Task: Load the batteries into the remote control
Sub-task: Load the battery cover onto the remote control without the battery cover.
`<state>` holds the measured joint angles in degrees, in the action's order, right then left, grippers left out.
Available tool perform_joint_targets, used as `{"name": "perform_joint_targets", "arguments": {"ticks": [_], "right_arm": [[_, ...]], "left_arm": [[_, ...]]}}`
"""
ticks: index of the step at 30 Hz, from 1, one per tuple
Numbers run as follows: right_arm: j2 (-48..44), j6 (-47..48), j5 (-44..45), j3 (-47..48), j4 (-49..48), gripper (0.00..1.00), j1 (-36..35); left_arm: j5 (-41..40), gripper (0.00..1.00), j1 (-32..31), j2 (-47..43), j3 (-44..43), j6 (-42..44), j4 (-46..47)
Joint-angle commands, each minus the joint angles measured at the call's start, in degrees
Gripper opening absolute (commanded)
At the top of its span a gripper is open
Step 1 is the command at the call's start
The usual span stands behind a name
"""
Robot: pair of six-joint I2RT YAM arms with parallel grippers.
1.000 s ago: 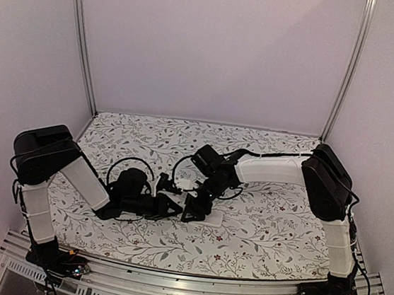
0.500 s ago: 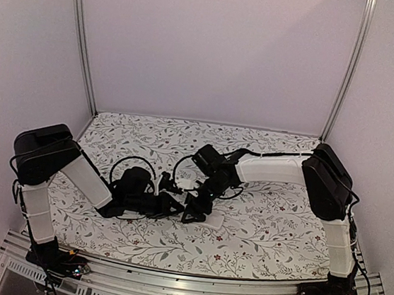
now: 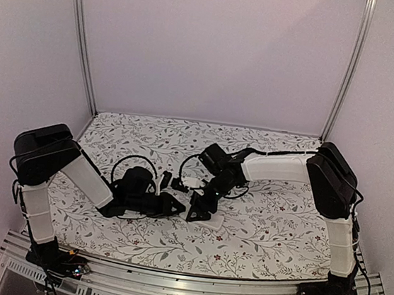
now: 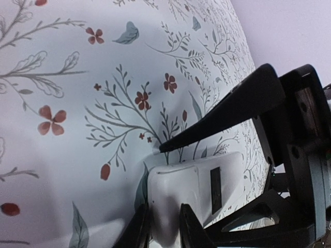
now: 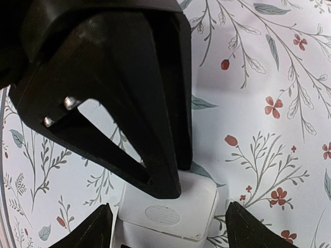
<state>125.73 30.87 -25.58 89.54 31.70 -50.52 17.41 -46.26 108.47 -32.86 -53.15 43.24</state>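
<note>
Smooth, faintly glossy plastic is shown by the white rectangular remote control (image 5: 165,214); a matt finish by the floral-printed desk (image 4: 62,155).

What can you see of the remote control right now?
The remote control is a white, smooth plastic slab with rounded corners, plain side showing: a faint oval embossed patch and a dark rectangular slot. No buttons visible. It lies on the floral cloth. The left pincer pinches one end; the open right pincer straddles it without touching.
</note>
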Motion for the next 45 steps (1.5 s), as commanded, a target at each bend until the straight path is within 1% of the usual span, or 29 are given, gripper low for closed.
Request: {"name": "perform_joint_targets", "arguments": {"ticks": [1, 12, 14, 16, 22, 24, 28, 33, 38, 45], "right_arm": [[1.0, -0.96, 2.97, -3.06, 5.23, 0.76, 0.39], [1.59, 0.53, 4.23, -3.46, 5.85, 0.77, 0.41], [1.7, 0.59, 4.69, -3.64, 5.99, 0.79, 0.45], [1.58, 0.47, 4.84, -3.87, 6.03, 0.8, 0.58], [0.63, 0.24, 4.71, -4.82, 5.72, 0.81, 1.71], [-0.13, 0.22, 4.54, -5.44, 5.33, 0.81, 1.96], [-0.98, -0.18, 4.4, -5.74, 5.13, 0.86, 2.03], [-1.78, -0.83, 5.14, -6.84, 4.93, 0.9, 2.09], [-2.77, -1.73, 5.23, -8.78, 4.29, 0.95, 2.11], [-3.52, -2.61, 6.32, -10.51, 3.39, 0.94, 2.13]], "left_arm": [[-2.19, 0.21, -0.93, 1.14, -0.38, 3.14, -9.41], [-4.86, 0.21, -0.9, -1.04, -2.16, 8.23, -17.76], [-5.13, 0.23, -0.94, -1.01, -2.92, 9.04, -19.49], [-5.02, 0.27, -1.02, -1.09, -2.89, 9.64, -19.7], [-4.63, 0.28, -1.42, -0.82, -3.78, 11.88, -21.62], [-4.37, 0.3, -1.61, -0.48, -4.03, 12.41, -21.94], [-4.8, 0.34, -1.88, -0.2, -4.24, 12.77, -22.63], [-5.18, 0.33, -2.08, -0.01, -4.3, 12.93, -23.34], [-4.95, 0.38, -2.17, -0.3, -4.2, 12.91, -23.23], [-3.99, 0.39, -2.51, -1.72, -3.0, 12.49, -22.31]]}}
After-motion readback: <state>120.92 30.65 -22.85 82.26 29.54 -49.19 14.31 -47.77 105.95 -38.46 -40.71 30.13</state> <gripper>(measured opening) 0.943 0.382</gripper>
